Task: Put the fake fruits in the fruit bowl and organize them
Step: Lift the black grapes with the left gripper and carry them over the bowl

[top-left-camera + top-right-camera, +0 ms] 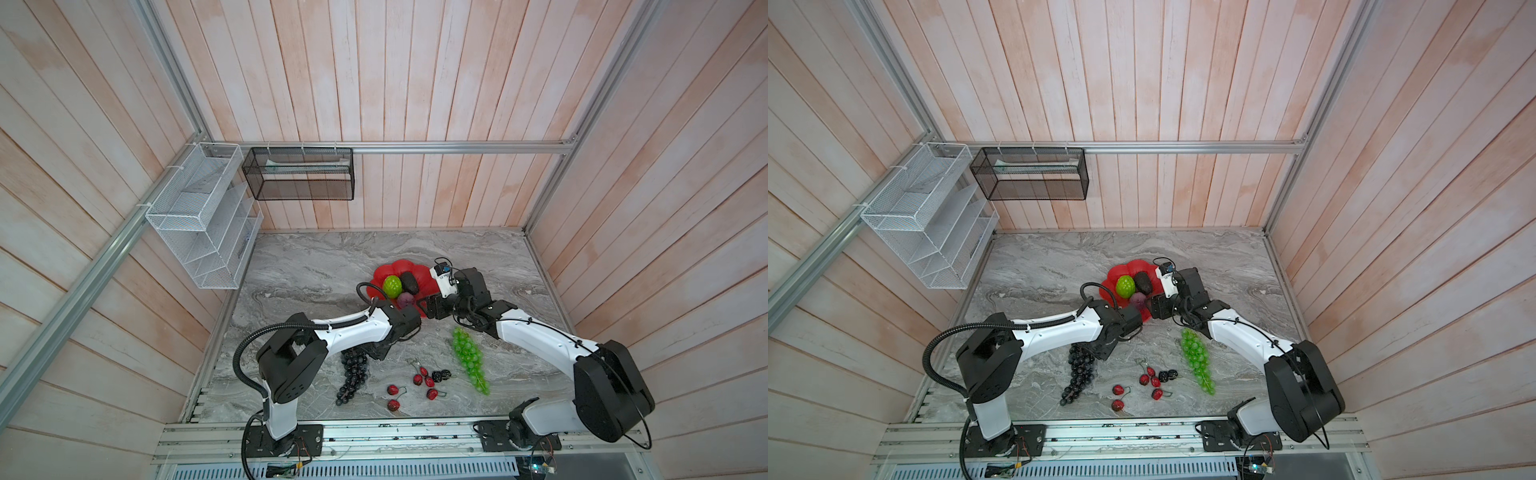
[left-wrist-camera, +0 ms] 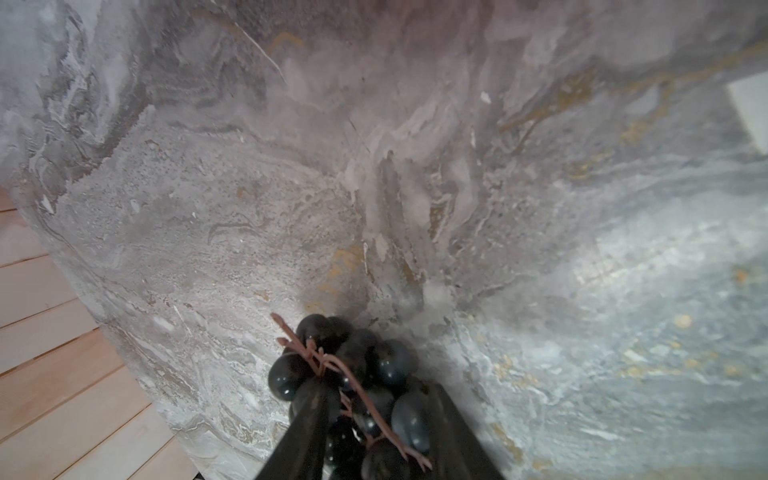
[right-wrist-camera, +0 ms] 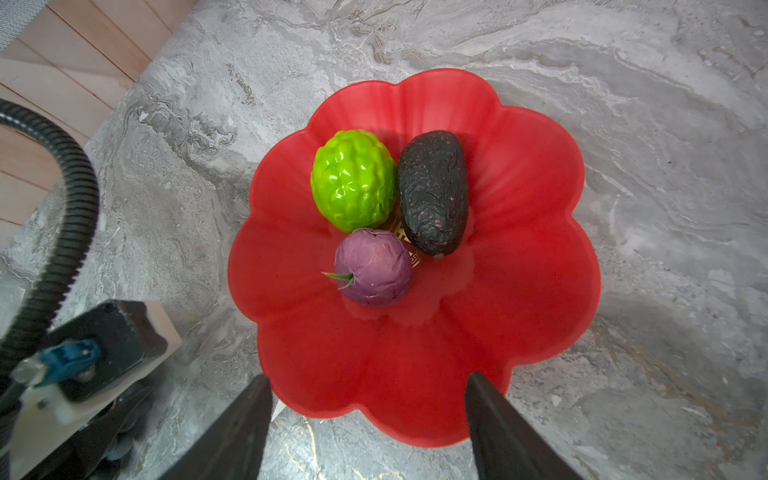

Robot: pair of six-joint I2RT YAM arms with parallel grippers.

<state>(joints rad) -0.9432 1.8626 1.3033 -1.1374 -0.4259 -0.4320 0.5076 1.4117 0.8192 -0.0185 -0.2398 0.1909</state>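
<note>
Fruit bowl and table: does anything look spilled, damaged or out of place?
Nothing stands out. The fruit bowl sits flat and whole, with the bumpy lime-green ball, black rough oval and purple-pink ball lying close together at its centre. The green grape bunch and small red stemmed fruits lie loose on the table, only not yet placed.

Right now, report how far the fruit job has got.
Done: the bumpy lime-green ball, black rough oval and purple-pink ball lie in the fruit bowl. In hand: the left gripper straddles the dark purple grape bunch, which lies on the table; the right gripper hangs open, empty, at the bowl's rim. To do: that bunch, the green grape bunch, small red stemmed fruits and black berries.
</note>
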